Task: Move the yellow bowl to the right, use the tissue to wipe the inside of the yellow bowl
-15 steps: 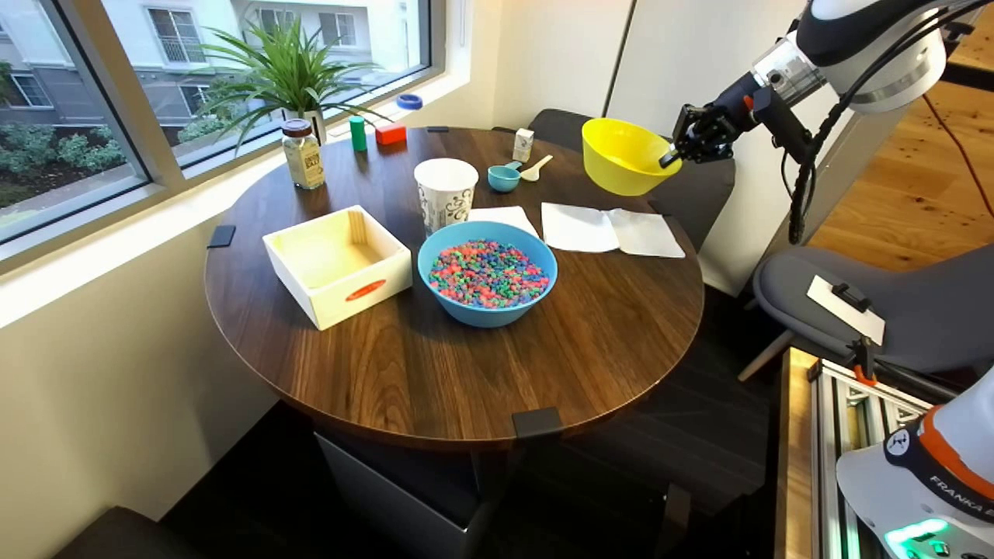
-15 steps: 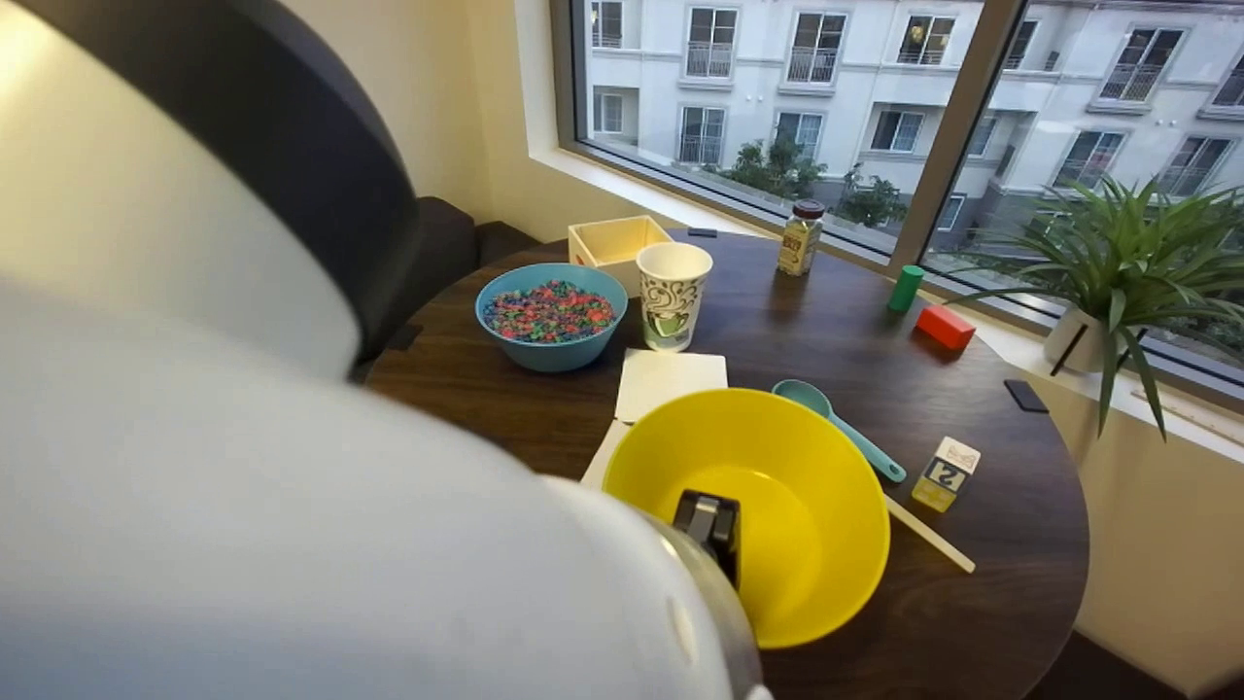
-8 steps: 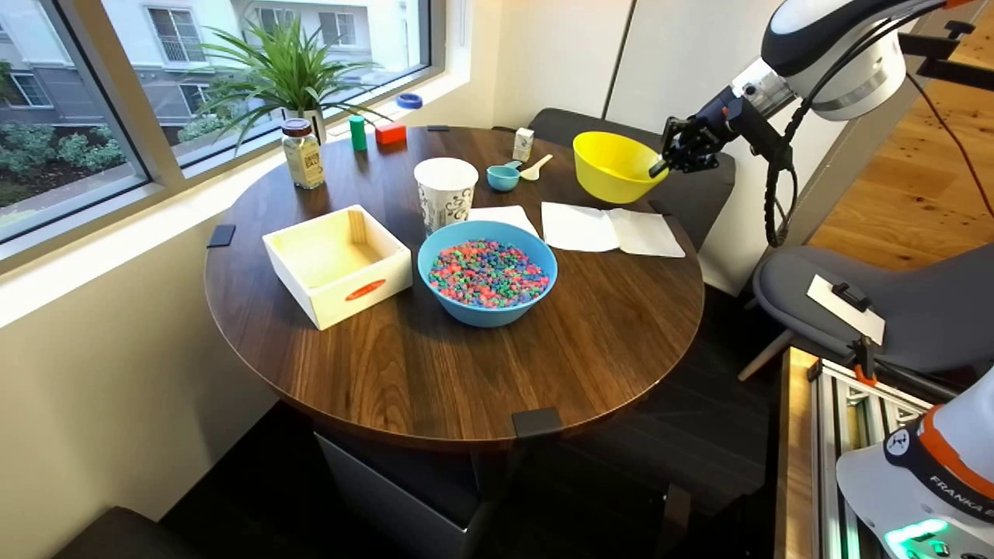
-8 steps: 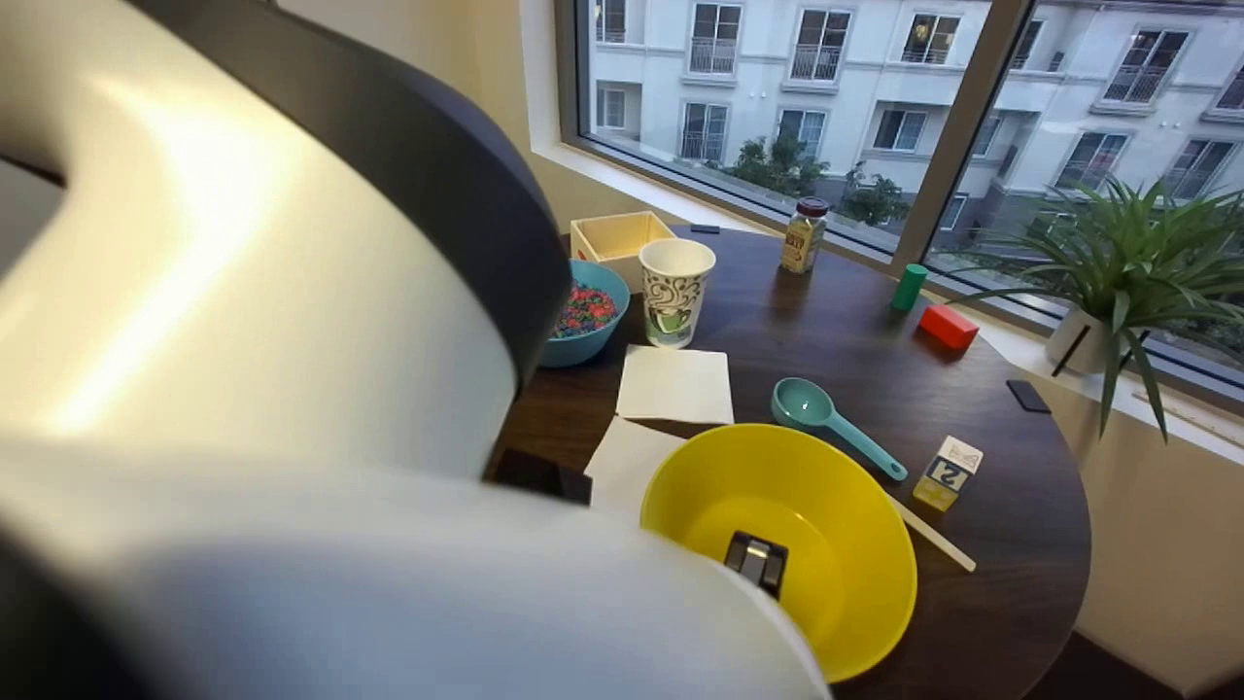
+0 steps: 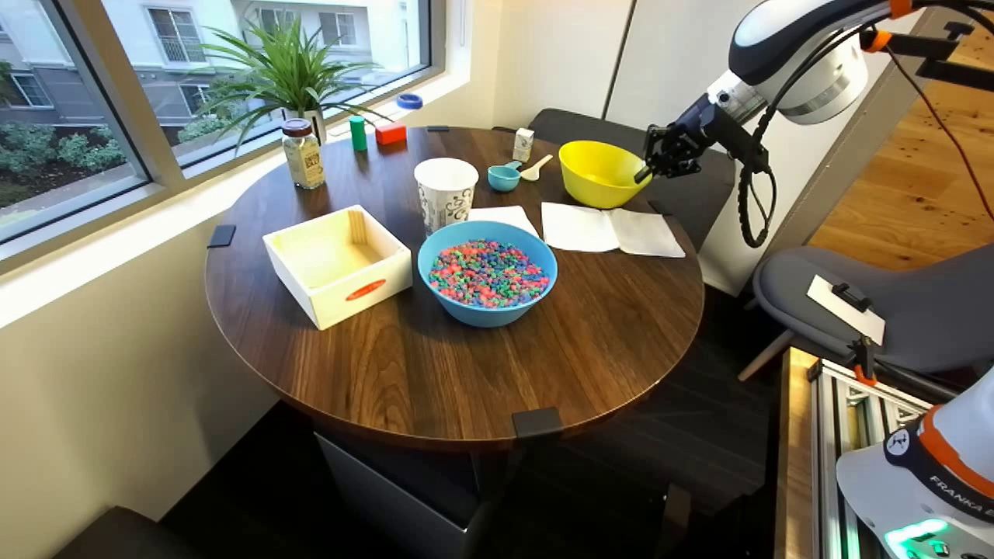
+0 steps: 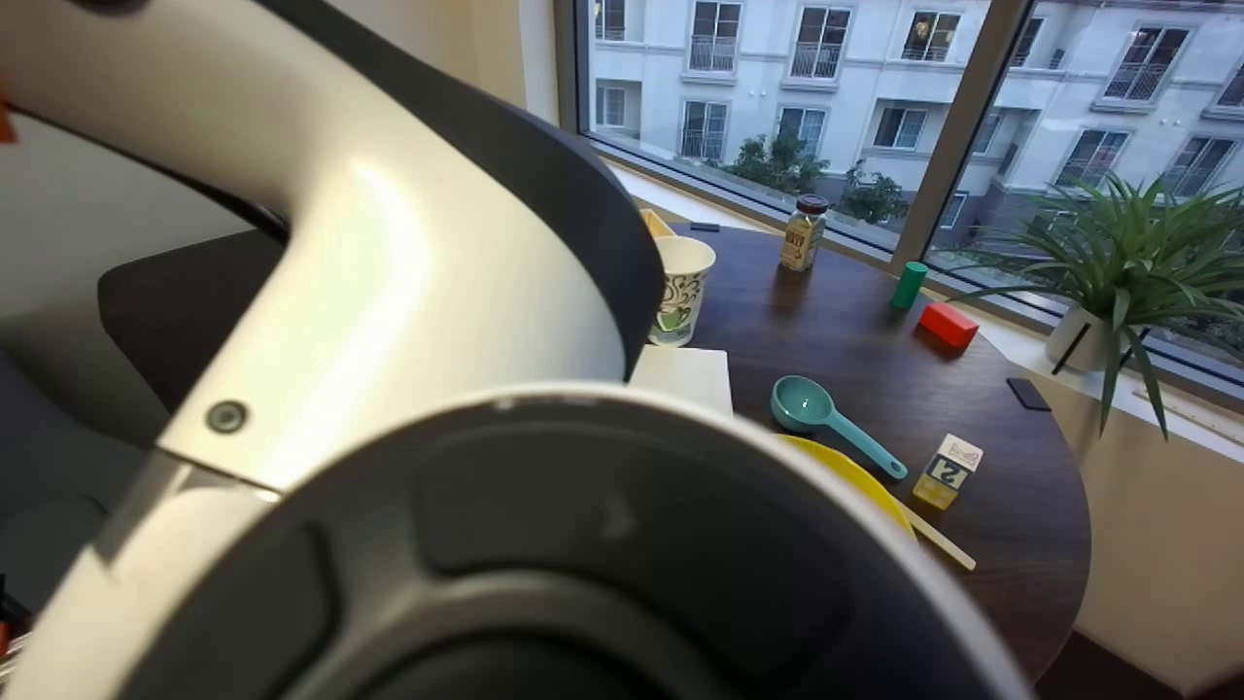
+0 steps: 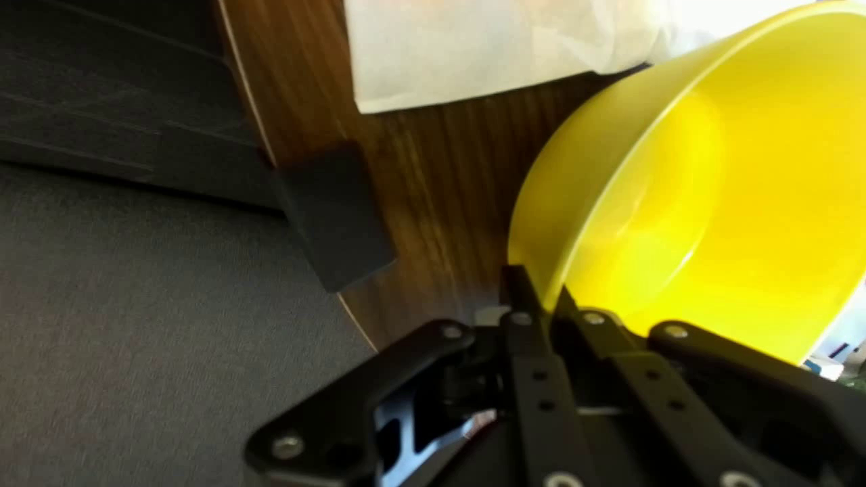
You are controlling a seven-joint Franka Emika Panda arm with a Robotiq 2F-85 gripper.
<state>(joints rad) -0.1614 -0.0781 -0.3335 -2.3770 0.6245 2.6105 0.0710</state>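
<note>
The yellow bowl [image 5: 596, 177] is at the table's far right in an exterior view. My gripper [image 5: 641, 174] is shut on its rim nearest the arm. In the wrist view the gripper [image 7: 542, 287] has one finger outside and one inside the wall of the yellow bowl [image 7: 764, 189], which looks tilted and plain inside. I cannot tell whether its base touches the table. The white tissue [image 5: 613, 230] lies flat and creased just in front of the bowl; it also shows in the wrist view [image 7: 467, 54]. In an exterior view my arm hides the gripper and most of the yellow bowl [image 6: 865, 481].
A teal scoop [image 6: 805, 403], a pale spoon [image 6: 938, 537] and a letter block [image 6: 948, 473] lie close beside the bowl. Another white sheet [image 5: 505, 218] lies by the white cup [image 5: 444, 194]. The blue bowl [image 5: 488, 310] of colourful bits and a wooden box [image 5: 342, 272] stand nearer the middle.
The bowl, held by its rim, has moved left and down towards the table in an exterior view. The arm has moved with it and now covers much of the other view.
</note>
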